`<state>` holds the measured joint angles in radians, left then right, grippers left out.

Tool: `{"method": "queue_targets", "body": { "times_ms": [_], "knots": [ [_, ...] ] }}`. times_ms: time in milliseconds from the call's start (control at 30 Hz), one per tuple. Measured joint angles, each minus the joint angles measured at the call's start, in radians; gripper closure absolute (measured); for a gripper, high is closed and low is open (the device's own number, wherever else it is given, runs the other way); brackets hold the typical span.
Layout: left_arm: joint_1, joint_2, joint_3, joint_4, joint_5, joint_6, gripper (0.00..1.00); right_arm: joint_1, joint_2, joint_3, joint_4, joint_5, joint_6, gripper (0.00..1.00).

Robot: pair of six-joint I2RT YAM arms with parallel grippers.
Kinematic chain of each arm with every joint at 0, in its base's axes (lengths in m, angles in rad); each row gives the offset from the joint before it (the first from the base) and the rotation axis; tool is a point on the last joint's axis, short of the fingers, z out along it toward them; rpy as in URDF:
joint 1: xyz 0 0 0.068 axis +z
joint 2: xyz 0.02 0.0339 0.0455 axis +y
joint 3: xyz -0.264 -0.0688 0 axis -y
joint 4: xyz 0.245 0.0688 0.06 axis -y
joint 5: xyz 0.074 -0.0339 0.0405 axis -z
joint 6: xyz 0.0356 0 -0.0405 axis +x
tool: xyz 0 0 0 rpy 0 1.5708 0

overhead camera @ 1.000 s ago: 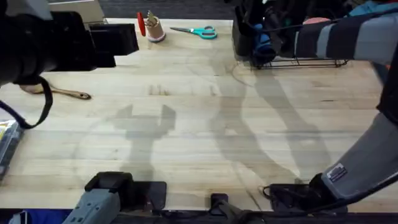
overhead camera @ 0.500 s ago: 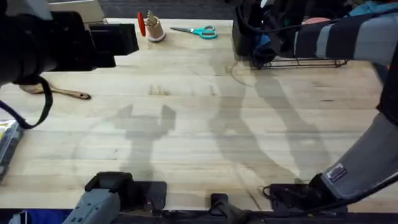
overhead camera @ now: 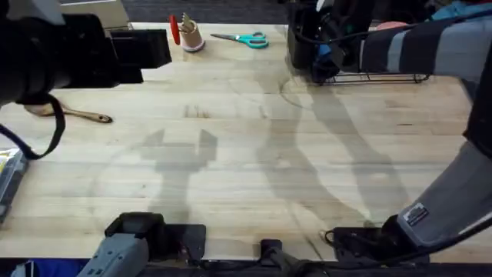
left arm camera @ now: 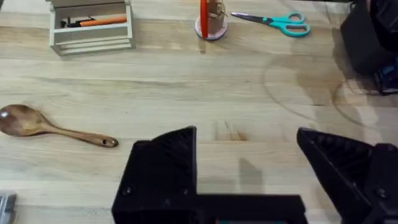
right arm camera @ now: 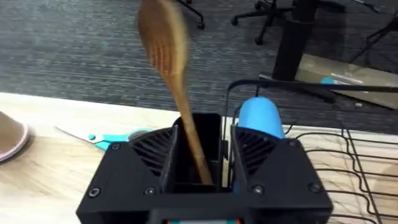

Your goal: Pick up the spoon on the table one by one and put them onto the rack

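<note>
Right gripper (right arm camera: pixel 200 163), fingers opening around a wooden spoon (right arm camera: pixel 171 74) (bowl up), releasing it into the far-right rack's cutlery holder (overhead camera: pixel 302 46).

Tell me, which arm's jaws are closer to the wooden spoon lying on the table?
Left. The left gripper hangs open over the table, with the lying spoon off to one side. The right gripper is across the table at the rack, letting go of another spoon.

The spoons are brown wood: one (left arm camera: pixel 43 126) lies on the pale, plank-seamed worktop (left arm camera: pixel 186 87), another (right arm camera: pixel 174 81) sits between the black fingers of the right tool (right arm camera: pixel 202 163). The scissors (left arm camera: pixel 277 22) have teal handles (blades grey). The rack (right arm camera: pixel 367 168) is black wire.
</note>
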<state>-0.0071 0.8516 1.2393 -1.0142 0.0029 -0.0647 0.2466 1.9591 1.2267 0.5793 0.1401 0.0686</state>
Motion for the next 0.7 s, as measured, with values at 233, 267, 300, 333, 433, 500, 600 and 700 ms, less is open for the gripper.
{"method": "queue_targets", "body": {
  "times_ms": [233,267,300,333,433,500,600,700],
  "knots": [
    [0.000,0.000,0.000,0.000,0.000,0.000,0.007,0.000,-0.026,0.000,-0.051,0.029,-0.025,0.430],
    [0.000,0.000,0.000,0.000,0.000,0.000,0.008,0.000,-0.041,0.000,-0.068,0.030,-0.025,0.424],
    [0.000,0.000,0.000,0.000,0.000,0.000,0.007,0.000,-0.056,0.000,-0.087,0.031,-0.026,0.410],
    [0.000,0.000,0.000,0.000,0.000,0.000,0.008,0.000,-0.076,0.000,-0.112,0.032,-0.028,0.399],
    [0.000,0.000,0.000,0.000,0.000,0.000,0.007,0.000,-0.136,0.001,-0.191,0.033,-0.032,0.376],
    [0.000,0.000,0.000,0.000,0.000,0.000,0.007,0.000,-0.174,0.001,-0.255,0.033,-0.032,0.336],
    [0.000,0.000,0.000,0.000,0.000,0.000,0.007,0.000,-0.251,0.001,-0.426,0.036,-0.039,0.013],
    [0.000,0.000,0.000,0.000,0.000,0.000,0.007,0.000,-0.297,0.001,-0.521,0.039,-0.039,0.009]
  ]
}}
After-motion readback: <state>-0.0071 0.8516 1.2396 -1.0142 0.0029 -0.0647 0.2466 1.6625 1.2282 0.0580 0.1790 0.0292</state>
